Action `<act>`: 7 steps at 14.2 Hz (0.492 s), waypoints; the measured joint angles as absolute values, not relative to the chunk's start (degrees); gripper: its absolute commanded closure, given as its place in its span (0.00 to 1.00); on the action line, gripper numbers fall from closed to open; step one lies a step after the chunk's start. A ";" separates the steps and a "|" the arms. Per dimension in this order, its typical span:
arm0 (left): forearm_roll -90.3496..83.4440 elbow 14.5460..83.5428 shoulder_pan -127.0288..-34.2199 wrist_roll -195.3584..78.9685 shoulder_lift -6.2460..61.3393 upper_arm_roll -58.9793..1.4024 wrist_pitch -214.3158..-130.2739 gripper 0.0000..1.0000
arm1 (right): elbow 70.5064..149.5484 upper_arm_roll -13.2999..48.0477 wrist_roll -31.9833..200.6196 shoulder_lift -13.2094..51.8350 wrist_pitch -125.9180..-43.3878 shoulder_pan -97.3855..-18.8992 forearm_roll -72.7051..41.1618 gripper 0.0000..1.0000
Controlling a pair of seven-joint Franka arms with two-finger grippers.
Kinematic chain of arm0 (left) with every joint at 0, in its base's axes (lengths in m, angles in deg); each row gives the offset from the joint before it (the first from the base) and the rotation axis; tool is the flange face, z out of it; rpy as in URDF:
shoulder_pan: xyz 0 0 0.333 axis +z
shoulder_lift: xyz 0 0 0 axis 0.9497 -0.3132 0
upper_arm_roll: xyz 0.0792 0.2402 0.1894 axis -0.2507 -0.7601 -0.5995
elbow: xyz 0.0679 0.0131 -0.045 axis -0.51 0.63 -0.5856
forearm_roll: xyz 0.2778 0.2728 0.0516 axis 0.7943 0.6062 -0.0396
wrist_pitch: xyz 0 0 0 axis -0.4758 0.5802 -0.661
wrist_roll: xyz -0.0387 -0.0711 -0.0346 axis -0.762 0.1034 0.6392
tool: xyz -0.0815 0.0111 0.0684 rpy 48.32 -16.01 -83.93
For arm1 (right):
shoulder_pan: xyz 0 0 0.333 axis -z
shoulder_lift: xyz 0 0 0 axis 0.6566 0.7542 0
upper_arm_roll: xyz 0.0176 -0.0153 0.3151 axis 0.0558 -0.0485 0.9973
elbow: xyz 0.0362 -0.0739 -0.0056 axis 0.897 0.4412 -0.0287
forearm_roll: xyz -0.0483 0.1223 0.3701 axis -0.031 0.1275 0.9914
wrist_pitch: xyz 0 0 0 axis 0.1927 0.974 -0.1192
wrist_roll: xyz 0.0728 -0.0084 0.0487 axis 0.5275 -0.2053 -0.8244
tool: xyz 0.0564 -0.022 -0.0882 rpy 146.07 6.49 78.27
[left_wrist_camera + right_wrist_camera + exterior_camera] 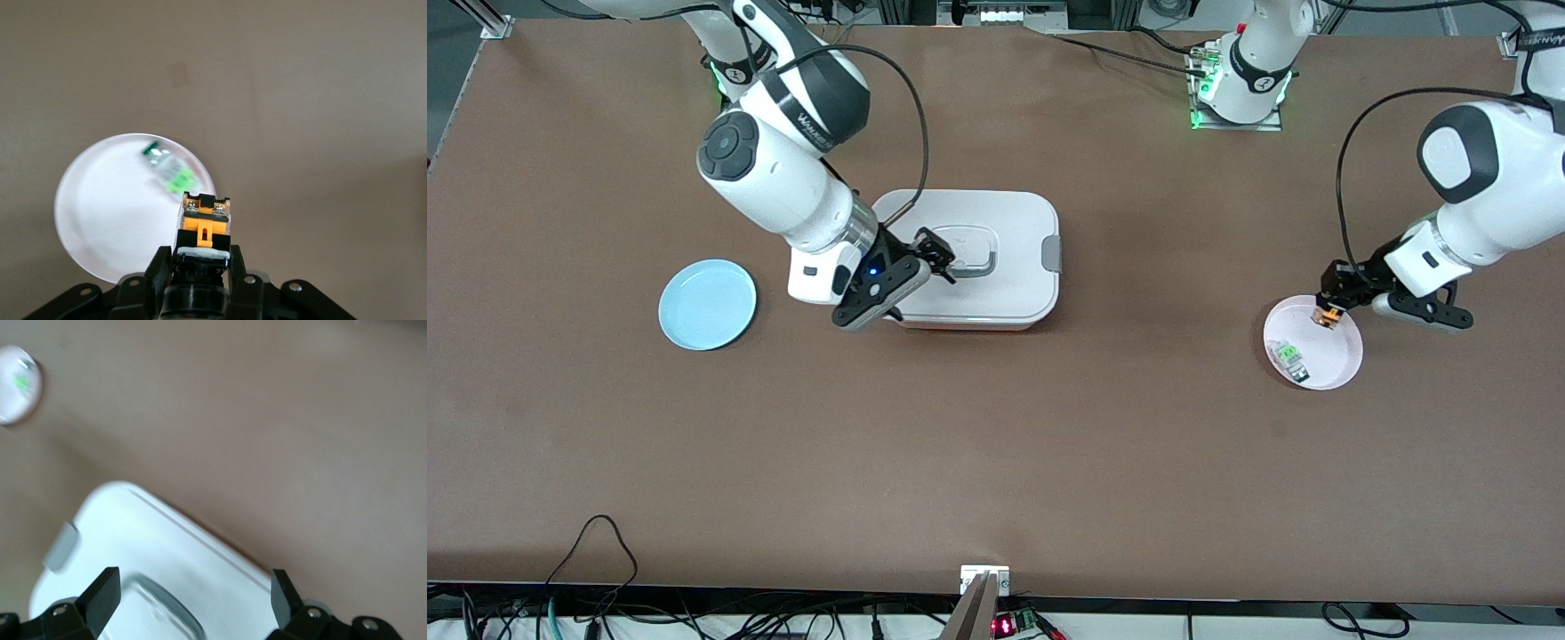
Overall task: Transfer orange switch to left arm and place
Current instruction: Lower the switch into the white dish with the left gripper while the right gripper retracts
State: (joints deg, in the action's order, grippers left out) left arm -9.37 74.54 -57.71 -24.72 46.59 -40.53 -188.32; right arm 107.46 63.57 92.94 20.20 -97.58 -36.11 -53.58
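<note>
Front view: box (978, 258) mid-table between blue plate (707, 304) at right arm's end and pink plate (1316, 347) at left arm's end. Right gripper (934, 256) hangs over box lid, fingers spread, nothing held. Left gripper (1332, 307) over pink plate, clenched on orange switch (1328, 316); green component (1289, 356) lies in plate

Left wrist view: orange switch (204, 223) pinched between fingers (157, 267), raised above plate rim (73, 230)

Right wrist view: grey clasp (60, 547) on box side; pink plate (19, 385) well apart from box

The right gripper (936, 253) hid part of the box (996, 267) lid. The switch (204, 223) had its round end buried between the left gripper's fingers (157, 267). The green part (1288, 357) was too small to identify.
</note>
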 measured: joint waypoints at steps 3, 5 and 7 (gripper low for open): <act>-9.36 75.50 -56.17 -20.83 42.02 -41.21 -195.63 1.00 | 107.56 57.44 92.78 16.60 -89.24 -35.80 -53.59 0.00; -9.36 75.51 -55.80 -19.97 39.07 -41.45 -199.17 1.00 | 107.63 52.45 90.38 14.56 -85.20 -35.61 -53.58 0.00; -9.36 75.52 -55.74 -19.81 36.47 -41.66 -201.81 1.00 | 107.68 47.56 87.40 13.10 -82.02 -35.50 -53.57 0.00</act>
State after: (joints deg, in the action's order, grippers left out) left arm -9.36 75.52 -55.74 -19.81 36.47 -41.66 -201.81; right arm 107.68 47.56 87.40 13.10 -82.02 -35.50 -53.57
